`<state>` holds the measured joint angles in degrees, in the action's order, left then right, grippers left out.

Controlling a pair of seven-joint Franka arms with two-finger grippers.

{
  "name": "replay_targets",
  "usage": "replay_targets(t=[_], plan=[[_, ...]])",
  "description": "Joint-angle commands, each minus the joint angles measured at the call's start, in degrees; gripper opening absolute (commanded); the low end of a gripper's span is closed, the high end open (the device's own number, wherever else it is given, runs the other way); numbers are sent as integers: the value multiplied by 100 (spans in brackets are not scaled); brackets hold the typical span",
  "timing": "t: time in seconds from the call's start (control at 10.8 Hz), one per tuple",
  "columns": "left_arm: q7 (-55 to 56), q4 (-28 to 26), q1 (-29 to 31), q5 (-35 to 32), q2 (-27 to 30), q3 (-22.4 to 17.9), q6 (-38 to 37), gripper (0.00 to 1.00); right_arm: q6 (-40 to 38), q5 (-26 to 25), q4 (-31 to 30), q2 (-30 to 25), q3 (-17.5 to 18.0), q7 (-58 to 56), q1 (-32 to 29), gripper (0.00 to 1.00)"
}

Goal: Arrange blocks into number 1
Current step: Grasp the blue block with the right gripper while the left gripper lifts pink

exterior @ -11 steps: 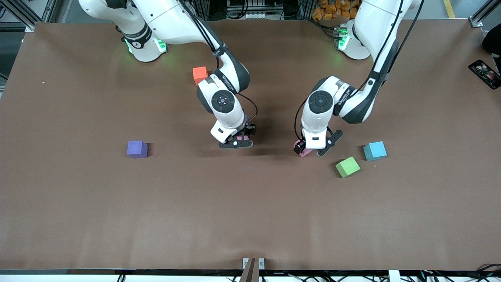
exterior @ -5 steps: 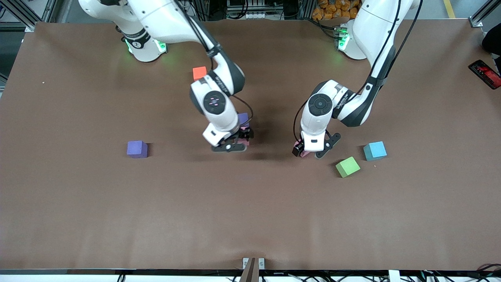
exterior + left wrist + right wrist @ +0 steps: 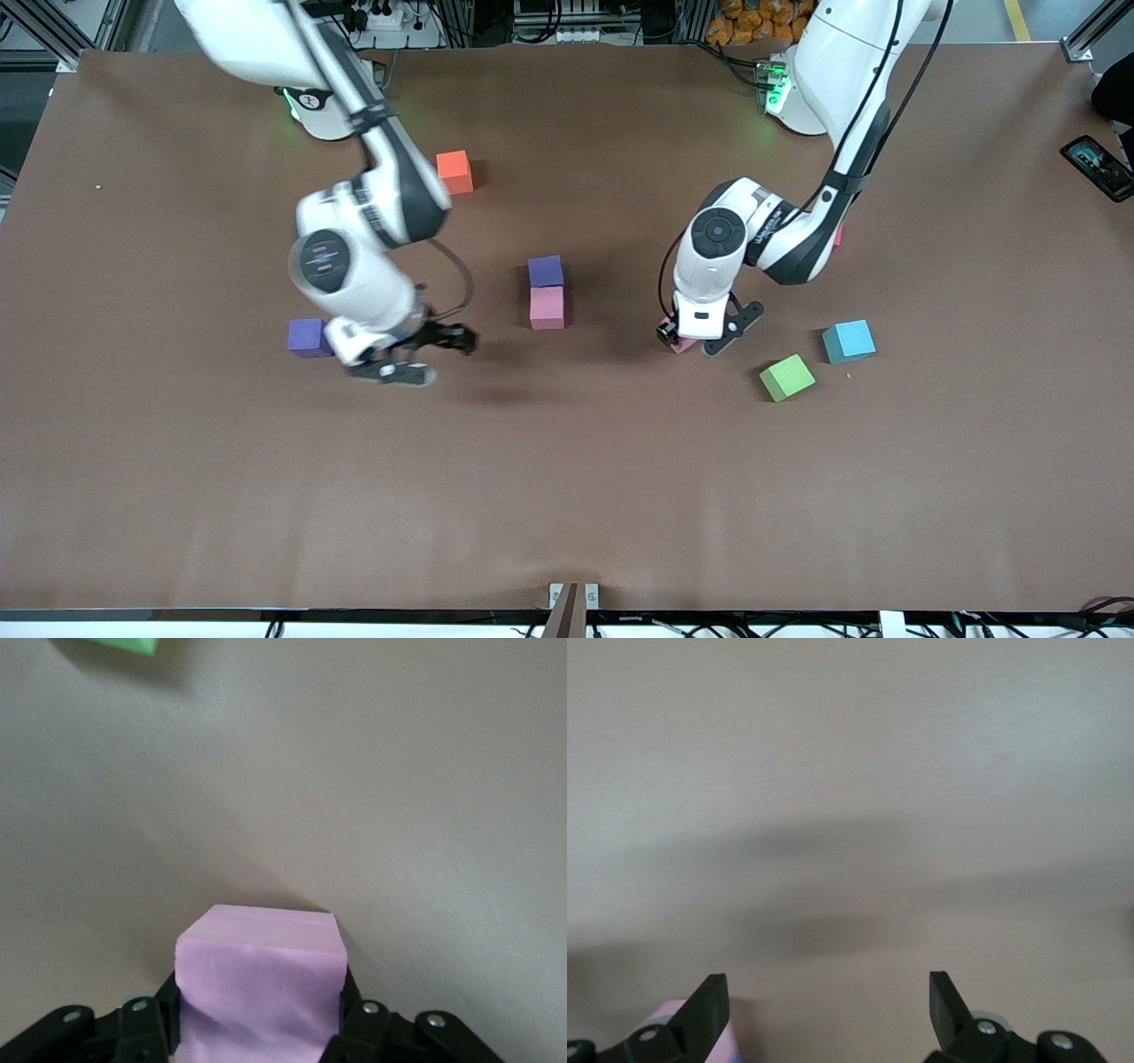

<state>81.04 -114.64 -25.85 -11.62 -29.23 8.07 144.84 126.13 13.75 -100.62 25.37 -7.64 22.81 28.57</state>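
Brown table [image 3: 567,496], viewed from the high front camera.

Centre of frame: a purple block [image 3: 546,271] and a light pink block [image 3: 547,307], touching in a short column, the pink one nearer the camera. No gripper is near them.

Left-centre of frame: a second purple block [image 3: 309,337], resting on the table just beside the right arm's wrist. The right gripper [image 3: 416,354] is in the air close to it, toward the centre of the frame. The right wrist view shows its fingers [image 3: 709,1005] spread wide with only bare table between them; a sliver of pink shows at the lower left corner of that view.

Right-centre of frame: the left gripper [image 3: 695,341], low at the table. A second light pink block [image 3: 259,988] sits squarely between its jaws, which press on two facing sides of the block.

Lower right of the left gripper: the green block [image 3: 787,377], turned askew and apart from the gripper.

Other items: a light blue cube [image 3: 849,341] just beside the green block; an orange cube [image 3: 454,171] in the upper middle; a phone [image 3: 1099,167] at the right edge.
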Motion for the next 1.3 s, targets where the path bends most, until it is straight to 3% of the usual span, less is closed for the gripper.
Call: replay_targets(t=[0.0, 0.28, 0.46, 0.65, 0.93, 1.21], plan=[[17, 12, -17, -112, 442, 386, -559, 0, -132, -127, -387, -173, 105, -773, -693, 100], [9, 73, -8, -51, 638, 1369, -1053, 0, -141, -215, -739, -103, 105, -1979, -1492, 100], [-96, 327, -200, -121, 315, 1933, -1054, 0, -141, -538, -862, -94, 105, -2201, -1783, 100], [-360, 599, -595, -104, 137, 1979, -1054, 0, -150, -969, -871, -59, 105, -2333, -1890, 100], [-483, 942, -1035, -182, -292, 1945, -1054, 0, -150, -1015, -1020, 82, 105, -2483, -2031, 100], [-466, 1426, -1176, -727, -855, 1927, -1054, 0, -132, -971, -1030, 205, 114, -2456, -2022, 99]])
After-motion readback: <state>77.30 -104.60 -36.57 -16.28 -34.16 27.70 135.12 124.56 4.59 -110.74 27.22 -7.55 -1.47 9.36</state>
